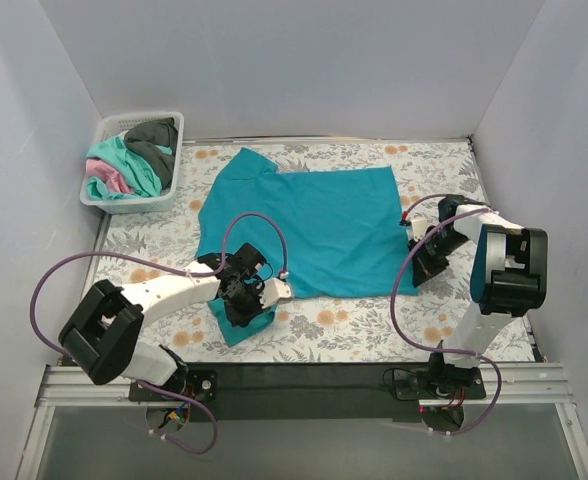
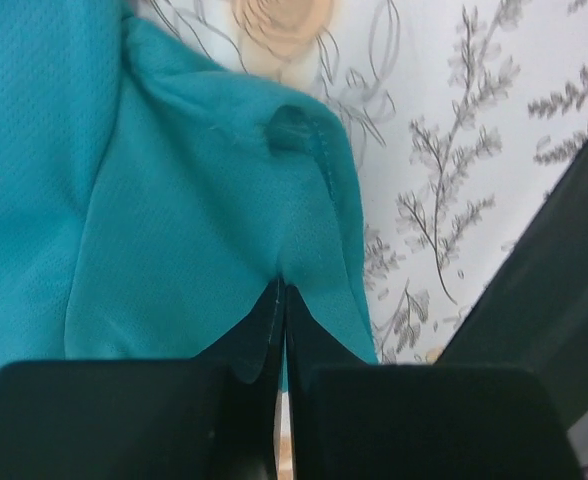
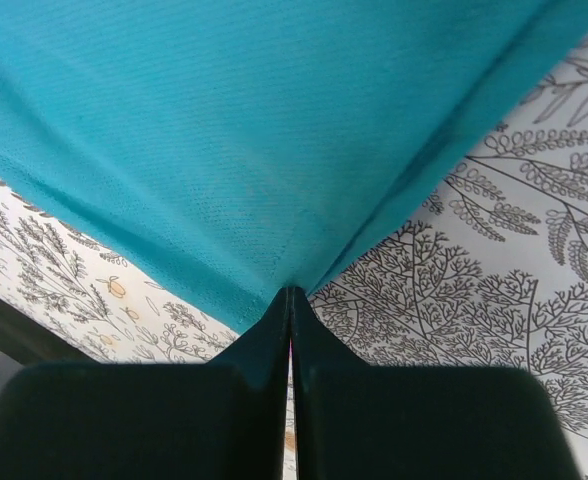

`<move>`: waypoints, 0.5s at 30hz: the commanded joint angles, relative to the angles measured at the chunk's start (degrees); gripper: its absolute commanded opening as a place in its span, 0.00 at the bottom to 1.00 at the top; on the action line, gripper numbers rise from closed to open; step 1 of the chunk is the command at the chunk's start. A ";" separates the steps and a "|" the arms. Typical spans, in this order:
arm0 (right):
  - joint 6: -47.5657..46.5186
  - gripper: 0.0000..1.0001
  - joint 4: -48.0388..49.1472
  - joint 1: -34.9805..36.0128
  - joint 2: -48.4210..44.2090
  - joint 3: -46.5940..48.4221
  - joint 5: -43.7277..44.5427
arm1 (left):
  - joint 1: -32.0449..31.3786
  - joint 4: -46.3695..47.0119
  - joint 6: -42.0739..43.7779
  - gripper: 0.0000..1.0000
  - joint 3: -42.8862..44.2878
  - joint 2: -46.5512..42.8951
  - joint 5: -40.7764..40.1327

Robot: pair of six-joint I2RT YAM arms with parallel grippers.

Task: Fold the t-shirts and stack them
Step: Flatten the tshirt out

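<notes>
A deep teal-blue t-shirt point(image 1: 314, 230) lies spread on the floral table cover, collar to the left and hem to the right. My left gripper point(image 1: 242, 300) is shut on the shirt's near sleeve; in the left wrist view the teal cloth point(image 2: 204, 230) is pinched between the tips point(image 2: 282, 290). My right gripper point(image 1: 417, 255) is shut on the shirt's near right hem corner; in the right wrist view the cloth point(image 3: 254, 130) fans out from the closed tips point(image 3: 290, 292). Mint-green, pink and dark grey shirts point(image 1: 134, 160) lie heaped in a basket.
A white plastic basket point(image 1: 170, 186) stands at the back left corner of the table. White walls close the table on three sides. The grey-and-orange floral cover point(image 1: 374, 325) shows around the shirt. A black rail point(image 1: 304, 378) runs along the near edge.
</notes>
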 commanded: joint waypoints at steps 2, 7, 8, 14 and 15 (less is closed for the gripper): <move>-0.60 0.01 -0.16 -1.37 -0.22 2.40 1.95 | -0.38 -8.88 5.02 0.00 -0.75 -4.89 -1.64; -1.48 0.01 -0.69 -1.64 -1.80 2.49 2.65 | -0.38 -9.42 6.44 0.00 -2.95 -6.48 -2.17; -2.01 0.01 -1.47 -1.64 -2.15 2.57 1.00 | -0.38 -9.07 6.26 0.00 -2.78 -6.22 -1.73; -6.66 0.26 -6.13 -1.64 -8.30 1.08 -1.91 | -0.38 -10.65 3.80 0.30 3.10 -6.03 3.35; -7.10 0.36 -6.92 -1.64 -9.79 0.73 -2.27 | -0.38 -10.65 3.36 0.39 3.81 -6.30 4.32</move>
